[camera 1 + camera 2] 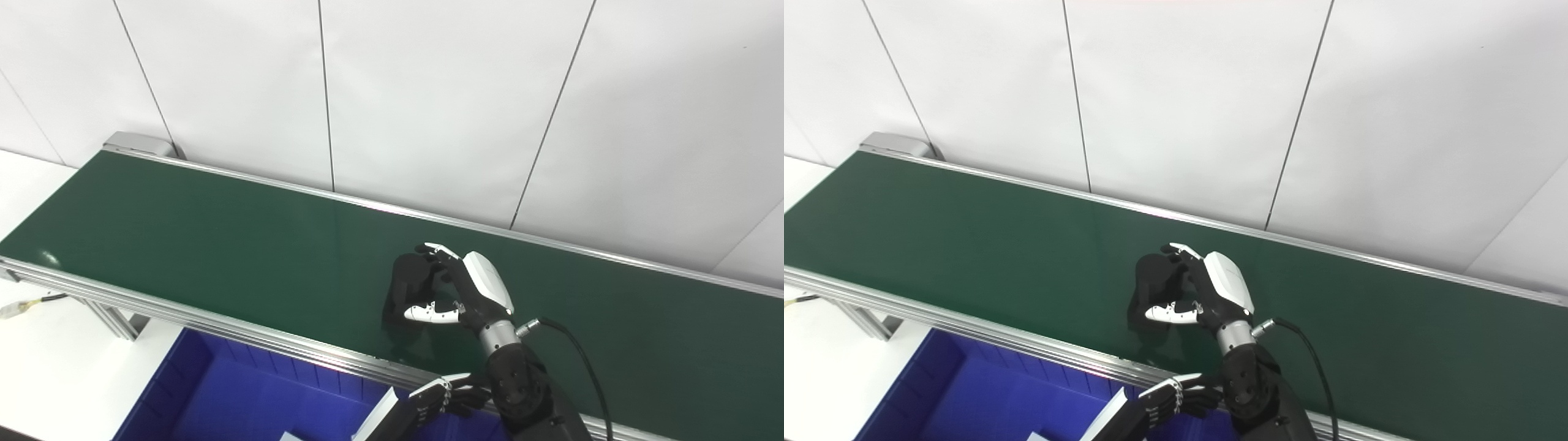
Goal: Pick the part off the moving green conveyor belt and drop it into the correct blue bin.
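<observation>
A black part [405, 283] lies on the green conveyor belt [202, 239], a little right of the middle. My right hand [471, 288] reaches over the belt from the lower right. Its fingers curl over the far side of the part and its thumb is at the near side, with the hand still open around the part. The part's right side is partly hidden by the fingers and thumb. My left hand [436, 397] hovers low at the belt's near rail, above the blue bin [202, 380], with its fingers loosely apart and nothing in them.
The belt's near aluminium rail [184, 315] runs between the belt and the bin. A white wall stands right behind the belt. A small white object [293, 437] shows at the bin's bottom edge. A loose cable [21, 305] lies at far left.
</observation>
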You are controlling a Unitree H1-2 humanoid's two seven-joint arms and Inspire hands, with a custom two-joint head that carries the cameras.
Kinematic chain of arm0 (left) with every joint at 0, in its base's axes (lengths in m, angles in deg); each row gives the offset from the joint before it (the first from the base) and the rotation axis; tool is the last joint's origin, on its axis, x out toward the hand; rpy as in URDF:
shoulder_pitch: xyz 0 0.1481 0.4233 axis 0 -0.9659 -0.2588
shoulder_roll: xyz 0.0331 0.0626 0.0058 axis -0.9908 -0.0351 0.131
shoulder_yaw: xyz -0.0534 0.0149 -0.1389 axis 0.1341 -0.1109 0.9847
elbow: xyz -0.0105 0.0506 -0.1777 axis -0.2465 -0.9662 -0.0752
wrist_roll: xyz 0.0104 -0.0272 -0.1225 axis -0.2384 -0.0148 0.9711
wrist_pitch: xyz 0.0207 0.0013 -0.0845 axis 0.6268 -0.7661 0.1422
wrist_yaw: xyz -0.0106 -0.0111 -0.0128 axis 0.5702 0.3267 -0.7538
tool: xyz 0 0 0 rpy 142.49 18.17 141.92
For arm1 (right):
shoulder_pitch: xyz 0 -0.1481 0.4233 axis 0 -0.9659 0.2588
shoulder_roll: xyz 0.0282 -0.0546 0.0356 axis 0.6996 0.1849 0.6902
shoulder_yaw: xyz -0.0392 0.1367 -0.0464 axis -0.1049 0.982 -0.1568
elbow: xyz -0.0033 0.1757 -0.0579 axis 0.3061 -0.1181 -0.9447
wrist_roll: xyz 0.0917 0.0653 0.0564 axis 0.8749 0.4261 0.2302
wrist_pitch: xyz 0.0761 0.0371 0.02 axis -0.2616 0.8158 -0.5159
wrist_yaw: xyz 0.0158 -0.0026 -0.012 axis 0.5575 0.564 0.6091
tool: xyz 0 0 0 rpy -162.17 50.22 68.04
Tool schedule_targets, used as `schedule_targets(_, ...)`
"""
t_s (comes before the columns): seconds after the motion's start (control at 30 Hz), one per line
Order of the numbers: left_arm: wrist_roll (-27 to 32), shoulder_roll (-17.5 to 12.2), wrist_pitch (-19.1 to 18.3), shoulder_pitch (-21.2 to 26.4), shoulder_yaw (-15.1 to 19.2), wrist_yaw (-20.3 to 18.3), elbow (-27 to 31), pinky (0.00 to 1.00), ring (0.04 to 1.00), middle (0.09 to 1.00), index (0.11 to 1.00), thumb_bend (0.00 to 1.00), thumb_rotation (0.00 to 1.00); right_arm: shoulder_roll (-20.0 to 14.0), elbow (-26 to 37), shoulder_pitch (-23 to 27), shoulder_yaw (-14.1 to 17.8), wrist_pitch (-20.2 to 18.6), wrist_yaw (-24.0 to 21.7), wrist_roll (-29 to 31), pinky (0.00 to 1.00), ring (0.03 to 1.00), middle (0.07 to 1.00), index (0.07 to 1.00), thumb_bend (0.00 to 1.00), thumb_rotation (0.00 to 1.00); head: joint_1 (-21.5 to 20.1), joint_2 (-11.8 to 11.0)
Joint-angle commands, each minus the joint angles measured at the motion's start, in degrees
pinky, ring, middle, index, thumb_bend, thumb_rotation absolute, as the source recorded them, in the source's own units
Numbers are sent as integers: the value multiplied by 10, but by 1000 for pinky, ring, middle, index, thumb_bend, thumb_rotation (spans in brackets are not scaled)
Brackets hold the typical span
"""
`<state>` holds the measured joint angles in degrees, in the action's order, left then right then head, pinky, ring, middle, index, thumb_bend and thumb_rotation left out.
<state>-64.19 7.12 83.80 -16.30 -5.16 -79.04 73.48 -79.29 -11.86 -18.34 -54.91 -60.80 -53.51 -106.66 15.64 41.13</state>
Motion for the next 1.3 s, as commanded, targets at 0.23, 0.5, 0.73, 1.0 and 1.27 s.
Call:
schedule_targets(0.23,0,12,3,-5,-8,1,25,732,766,783,826,777,801,21,3,7,7,44,91,-7,434,501,469,498,533,5,0,2)
schedule_targets(0.5,0,13,1,-4,-8,2,25,733,766,782,825,776,807,21,10,7,10,49,105,4,360,424,437,503,529,0,-1,2)
schedule_targets(0.73,1,14,-1,-4,-8,3,25,732,766,779,825,787,810,19,29,3,17,44,95,22,316,383,426,504,529,0,-2,2)
schedule_targets(1.0,2,13,-1,1,-3,4,19,727,764,779,823,795,818,15,37,3,26,56,102,34,330,398,440,505,530,0,-17,-1)
schedule_targets(1.27,10,9,-2,6,3,3,14,730,767,781,828,799,817,0,142,-26,46,38,69,59,310,385,440,507,529,0,-35,0)
